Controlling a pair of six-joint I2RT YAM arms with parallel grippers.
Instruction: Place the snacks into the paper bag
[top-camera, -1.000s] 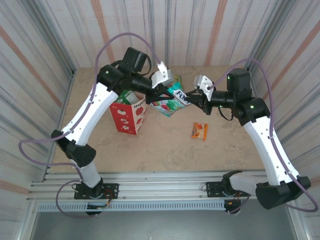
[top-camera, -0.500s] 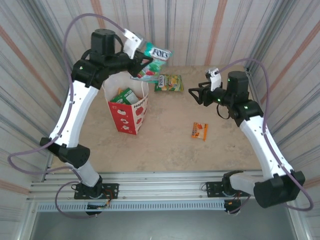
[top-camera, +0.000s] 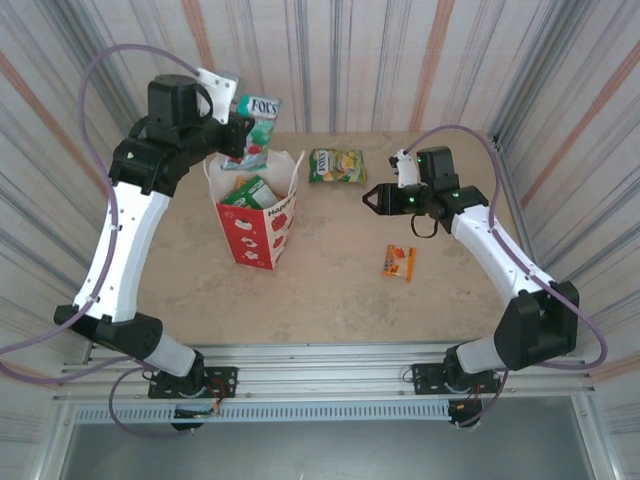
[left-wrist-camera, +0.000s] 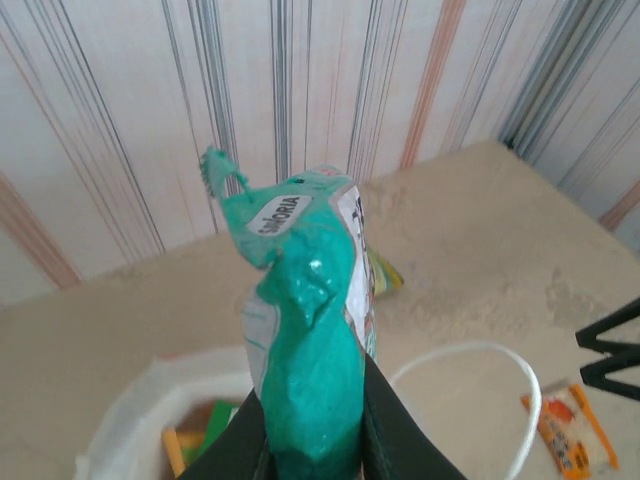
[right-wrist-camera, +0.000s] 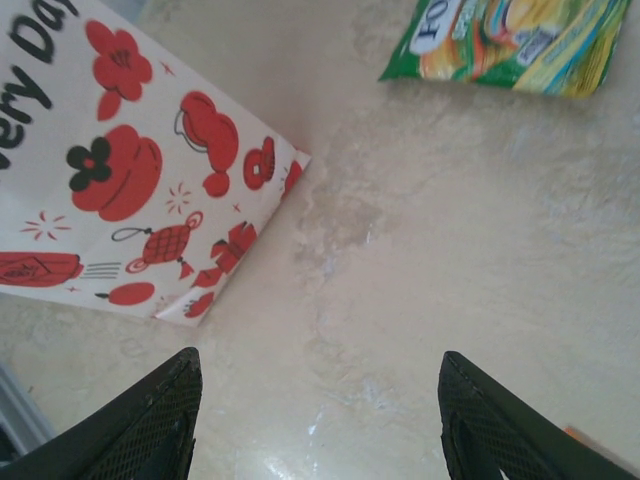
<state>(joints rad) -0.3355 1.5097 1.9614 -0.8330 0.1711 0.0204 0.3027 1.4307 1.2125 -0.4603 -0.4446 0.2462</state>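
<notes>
Left pincer (top-camera: 240, 138), clamped on a teal packet (top-camera: 258, 122), hangs above the open mouth of the paper bag (top-camera: 262, 235). That bag stands upright on the table (top-camera: 340, 300) with green packets (top-camera: 250, 191) inside. Right pincer (top-camera: 372, 198), jaws spread and empty, hovers over bare table near a green-yellow packet (top-camera: 337, 165) and a small orange sachet (top-camera: 399, 261), both lying flat.

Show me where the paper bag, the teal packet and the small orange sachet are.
paper bag (top-camera: 256, 236), top external view, on its red front wall.
teal packet (left-wrist-camera: 308, 340), left wrist view, on its crumpled middle.
small orange sachet (top-camera: 399, 261), top external view, on its centre.
</notes>
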